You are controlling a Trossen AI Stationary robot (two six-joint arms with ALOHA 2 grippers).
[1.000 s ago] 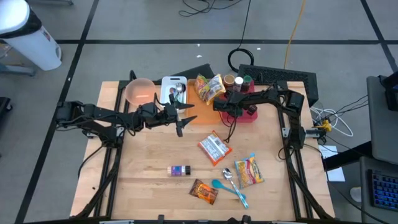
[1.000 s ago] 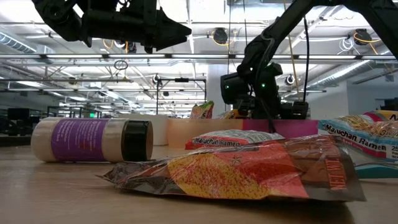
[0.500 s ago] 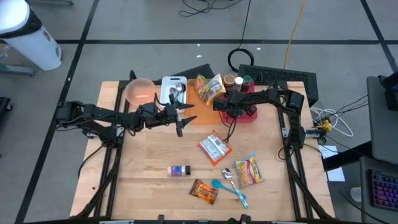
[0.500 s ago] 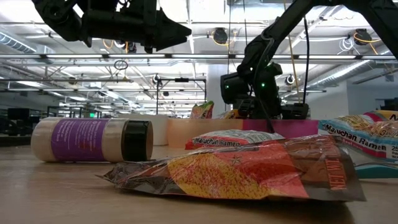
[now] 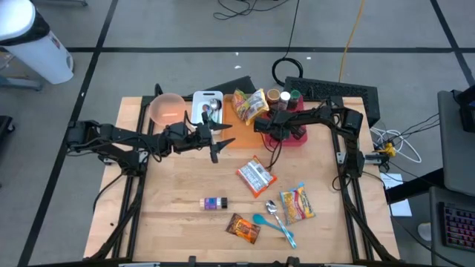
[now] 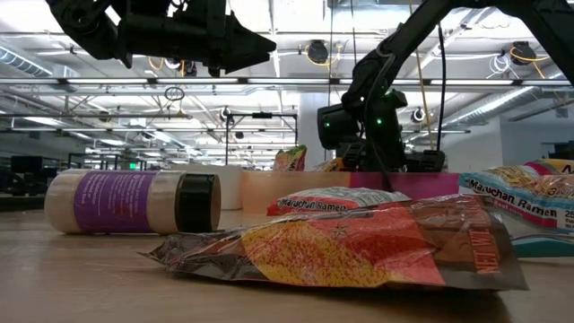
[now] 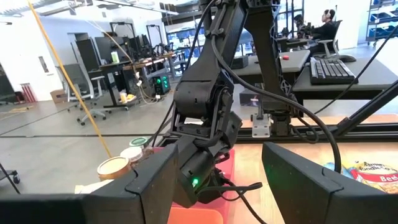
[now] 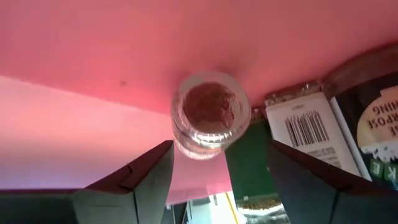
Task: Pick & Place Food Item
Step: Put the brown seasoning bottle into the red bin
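Observation:
My right gripper hangs open over the pink bin at the table's far right, slanting down. A small glass jar of brown spice lies in the bin, seen end on, just beyond the fingertips. The fingers stand to either side of it and do not touch it. Beside the jar is a green packet with a barcode label. My left gripper waits open and level above the table's middle left, holding nothing.
Two ramen packets, a snack bag, a purple-labelled jar on its side and spoons lie on the near half. A pink bowl, white board, chip bag and three jars stand at the far edge.

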